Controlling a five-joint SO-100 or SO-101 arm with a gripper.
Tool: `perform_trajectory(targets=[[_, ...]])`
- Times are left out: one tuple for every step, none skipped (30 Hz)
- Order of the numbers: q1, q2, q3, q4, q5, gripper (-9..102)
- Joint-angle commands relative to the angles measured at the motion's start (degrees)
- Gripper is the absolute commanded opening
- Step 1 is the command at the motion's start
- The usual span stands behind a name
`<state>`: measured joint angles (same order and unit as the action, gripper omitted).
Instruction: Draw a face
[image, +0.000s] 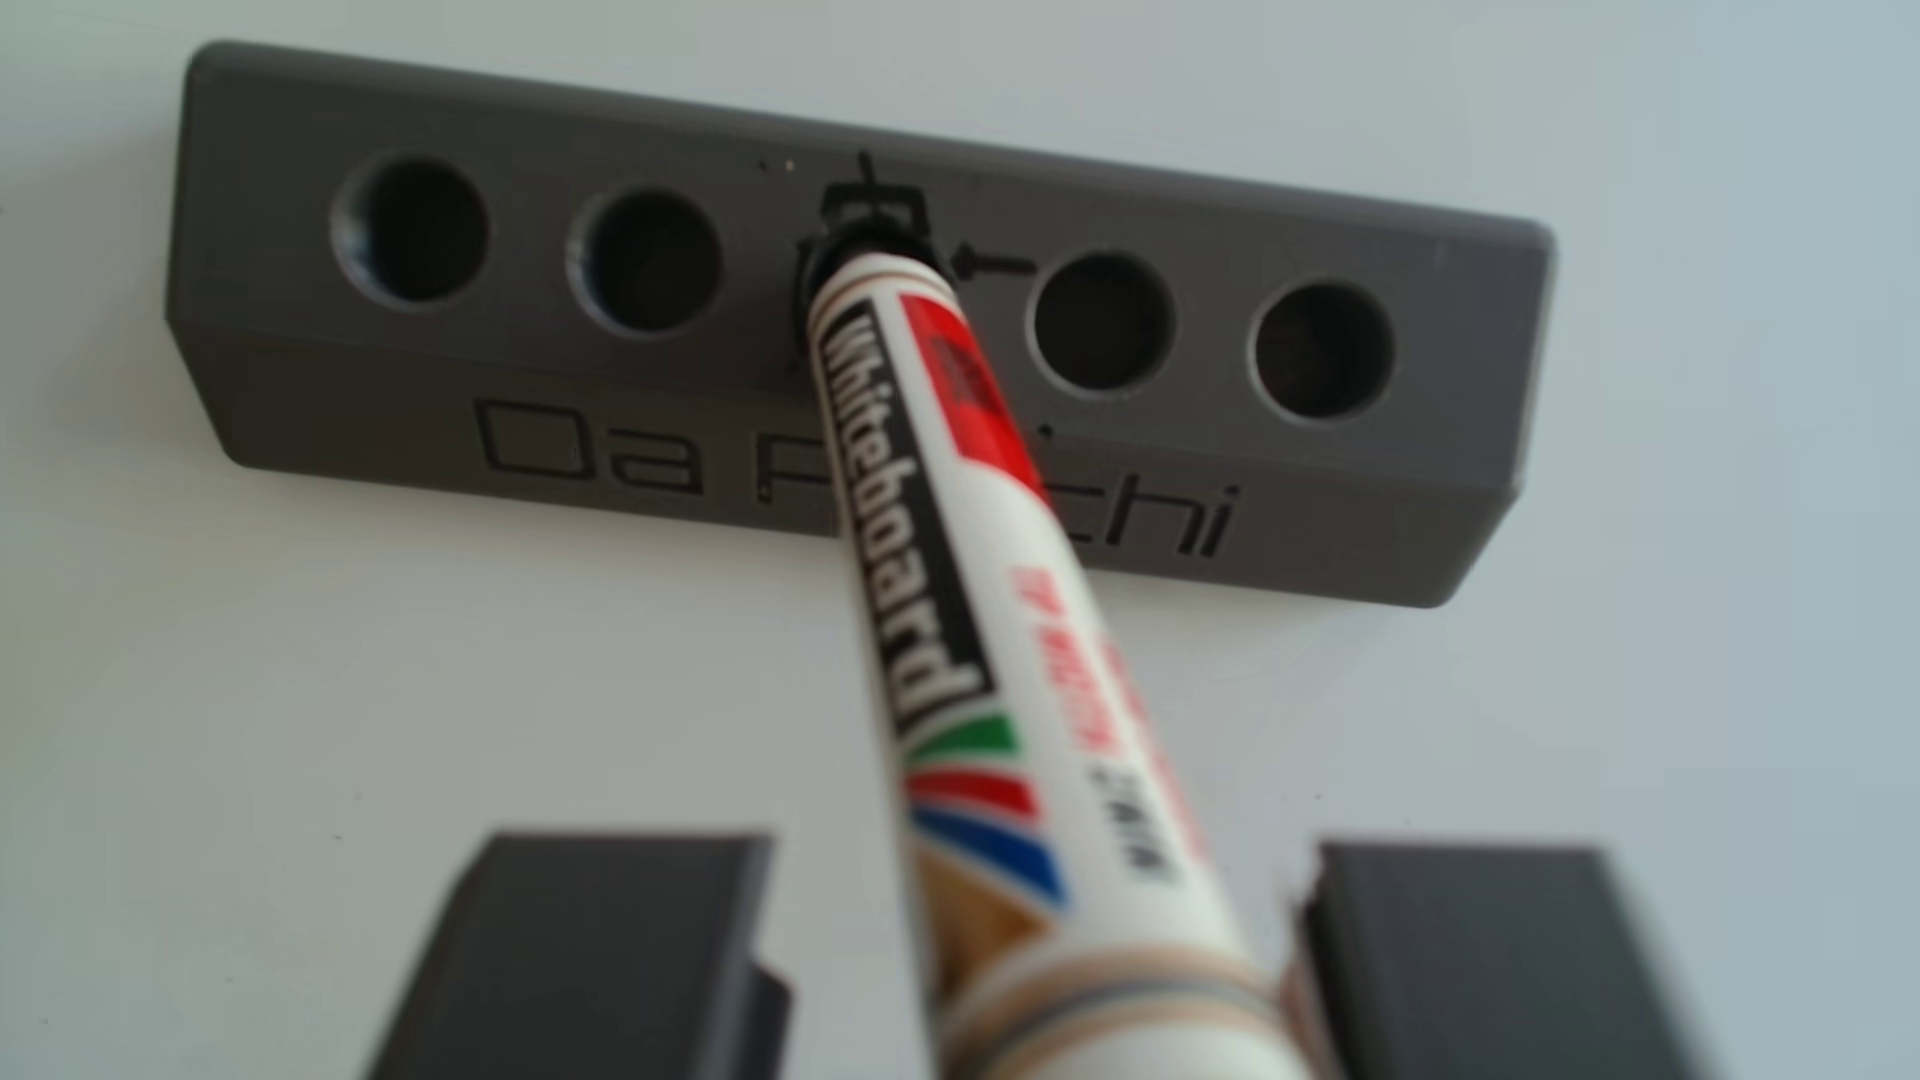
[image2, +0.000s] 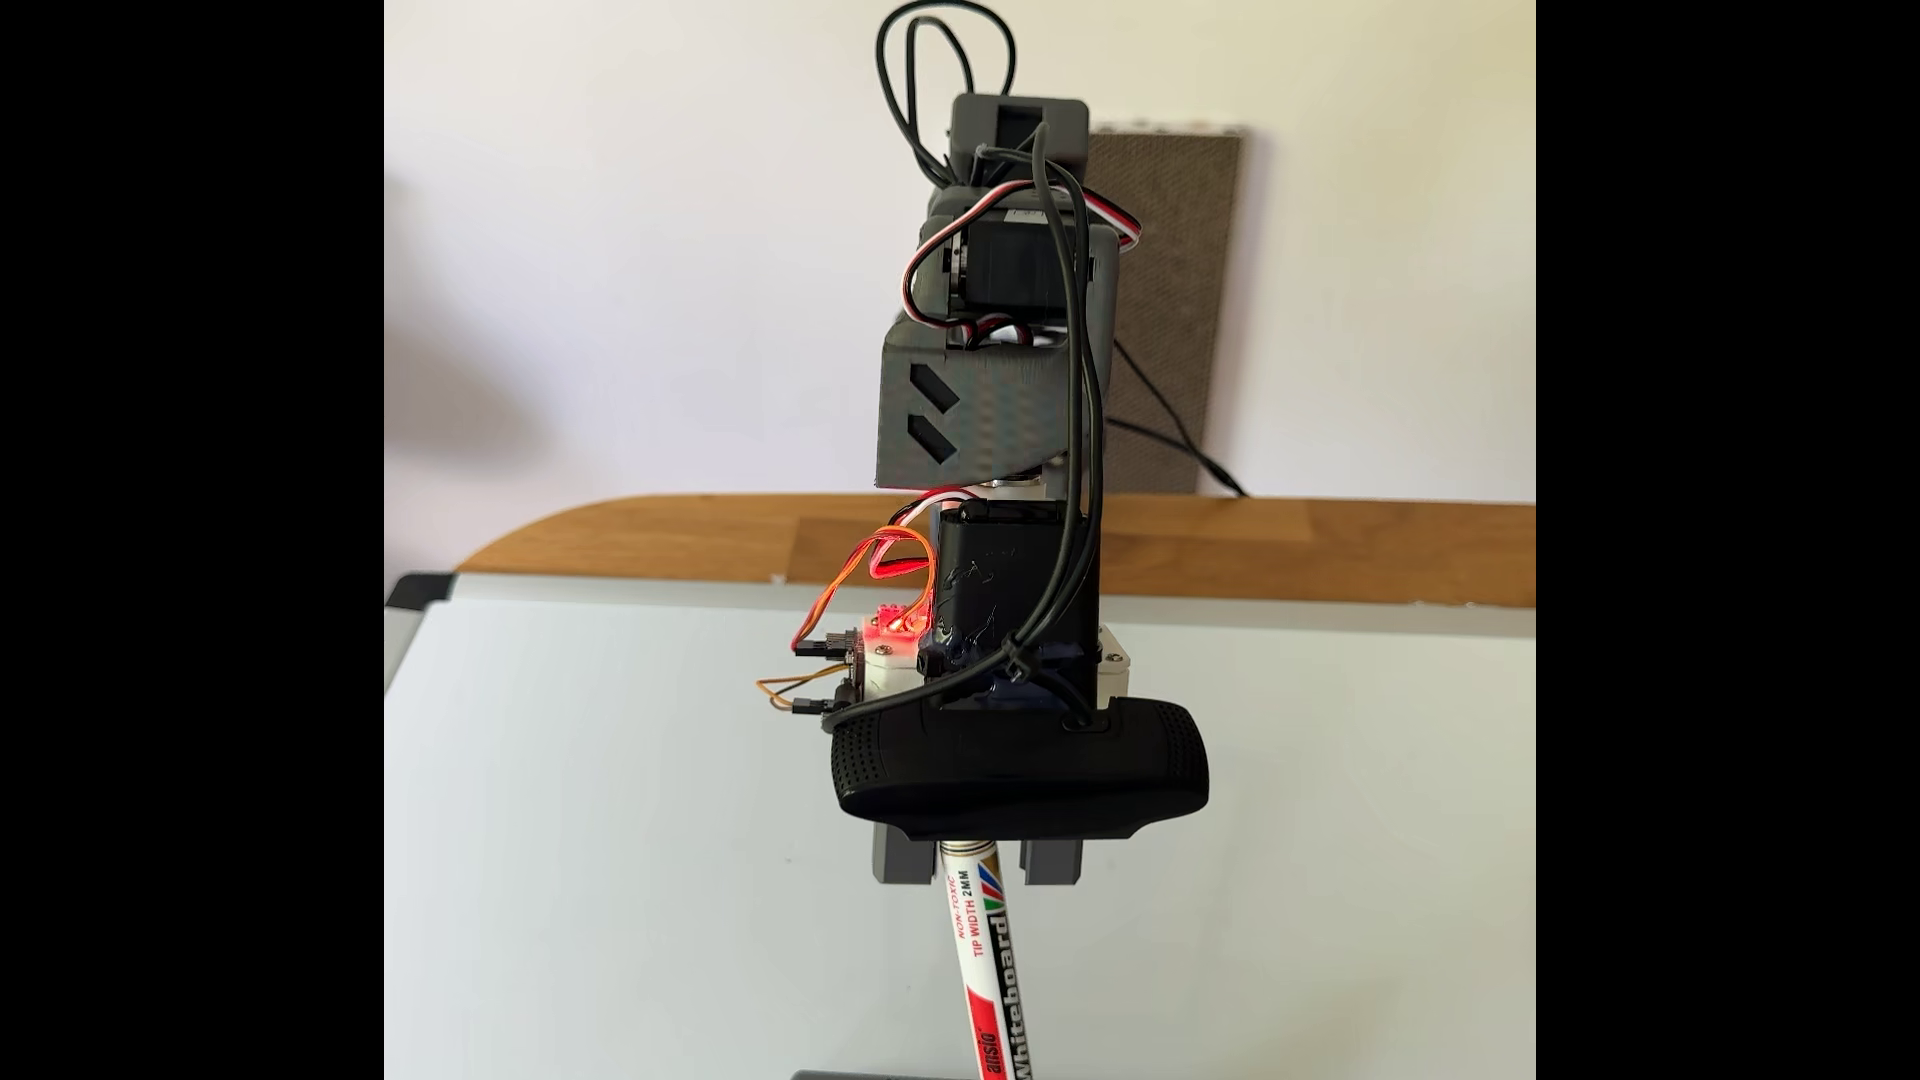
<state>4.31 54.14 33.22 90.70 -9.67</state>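
Note:
A white whiteboard marker (image: 935, 582) stands tilted with its tip in the middle hole of a grey holder (image: 312, 395) engraved "Da Pinchi". My gripper (image: 1039, 846) straddles the marker's rear end. The left grey finger (image: 603, 955) stands clearly apart from the barrel, and the right finger (image: 1475, 955) is close beside it. In the fixed view the gripper (image2: 974, 867) hangs under a black webcam, the marker (image2: 982, 955) slants down from it, and the holder's top edge (image2: 883, 1075) shows at the bottom. The face's strokes are out of view.
The holder lies on a white whiteboard (image2: 623, 831) on a wooden table (image2: 1351, 550). Two empty holes (image: 416, 228) are on the left of the marker and two (image: 1320, 348) on the right. Thin black engraved marks (image: 987, 265) ring the middle hole.

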Motion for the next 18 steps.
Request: perform_trajectory(targets=[[0.8, 1.8, -3.4, -0.4, -0.3, 99], [0.8, 1.8, -3.4, -0.4, -0.3, 99], [0.8, 1.8, -3.4, -0.4, -0.3, 99], [0.8, 1.8, -3.5, -0.5, -0.3, 99], [0.8, 1.8, -3.6, -0.5, -0.3, 99], [0.8, 1.8, -4.0, -0.5, -0.3, 99], [0.8, 1.8, -4.1, -0.6, -0.3, 99], [0.8, 1.8, -4.1, -0.6, -0.3, 99], [0.8, 1.8, -4.1, -0.6, -0.3, 99], [0.8, 1.8, -4.1, -0.6, -0.3, 99], [0.8, 1.8, -4.2, -0.6, -0.3, 99], [0.8, 1.8, -4.2, -0.6, -0.3, 99], [0.8, 1.8, -4.2, -0.6, -0.3, 99], [0.8, 1.8, -4.2, -0.6, -0.3, 99], [0.8, 1.8, -4.2, -0.6, -0.3, 99], [0.8, 1.7, -4.2, -0.7, -0.3, 99], [0.8, 1.7, -4.2, -0.7, -0.3, 98], [0.8, 1.7, -4.2, -0.7, -0.3, 97]])
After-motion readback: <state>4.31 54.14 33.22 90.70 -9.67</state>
